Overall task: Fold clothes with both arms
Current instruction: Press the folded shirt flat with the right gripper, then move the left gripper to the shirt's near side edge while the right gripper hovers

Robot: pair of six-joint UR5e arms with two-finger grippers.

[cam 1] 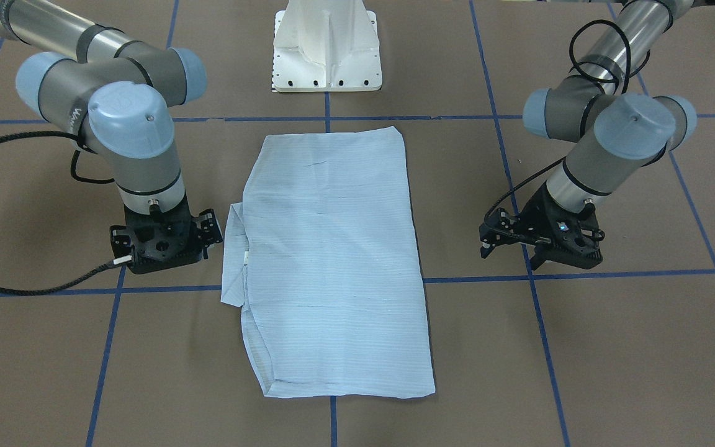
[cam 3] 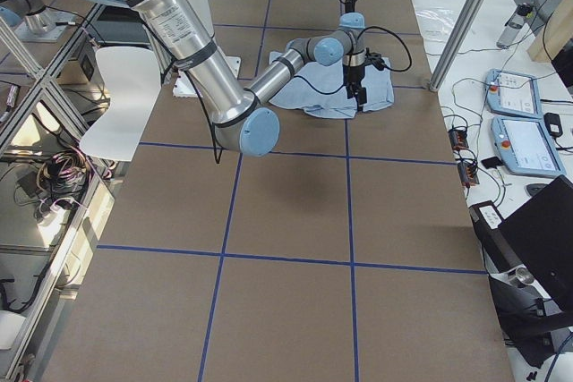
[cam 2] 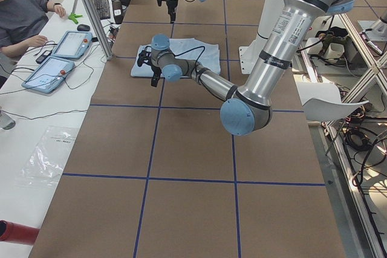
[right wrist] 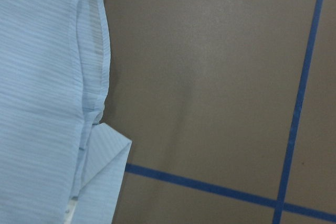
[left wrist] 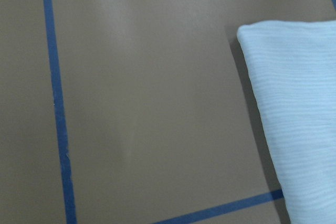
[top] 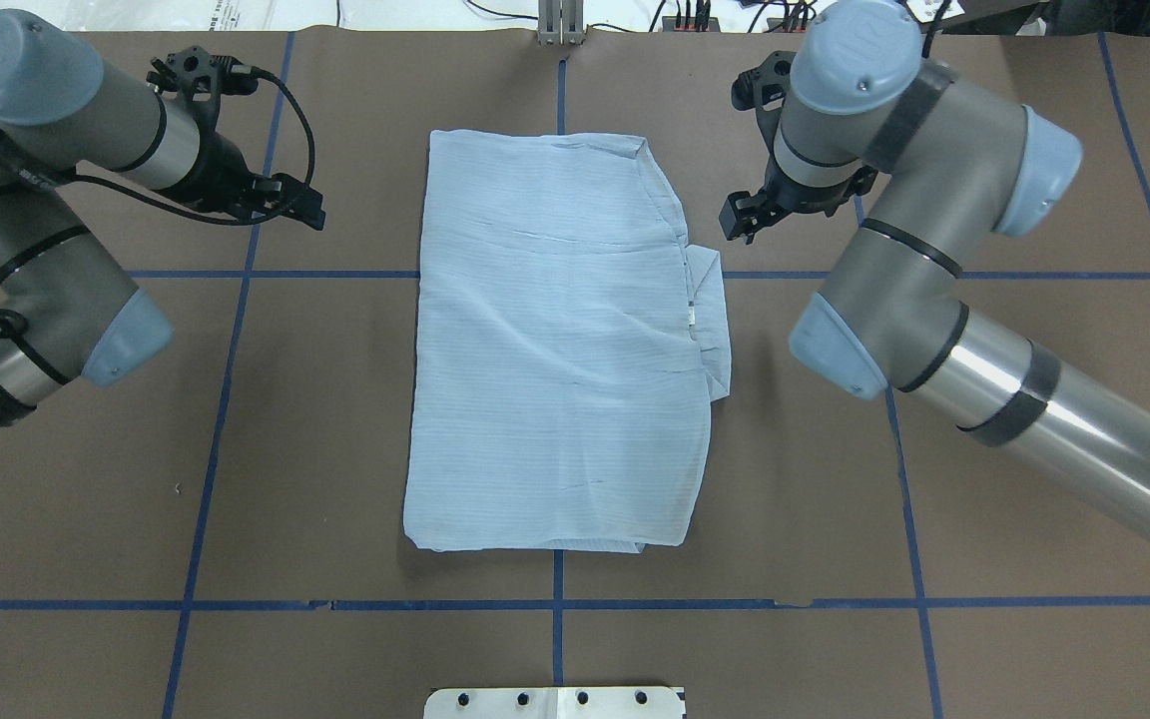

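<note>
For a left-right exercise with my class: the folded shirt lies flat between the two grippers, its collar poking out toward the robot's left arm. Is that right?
Not quite: the collar of the shirt pokes out toward the robot's right arm, as the overhead exterior view shows. The rest holds.

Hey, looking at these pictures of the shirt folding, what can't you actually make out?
Light-blue striped folded shirt: sleeves hidden under its top layer, every view.
Small white speck on the shirt's edge: label or button, too small, overhead view.
Black right gripper: fingers partly hidden under its own body, front-facing view; still, visibly open.
Black left gripper: finger gap unclear there; wrist views show no fingers.
</note>
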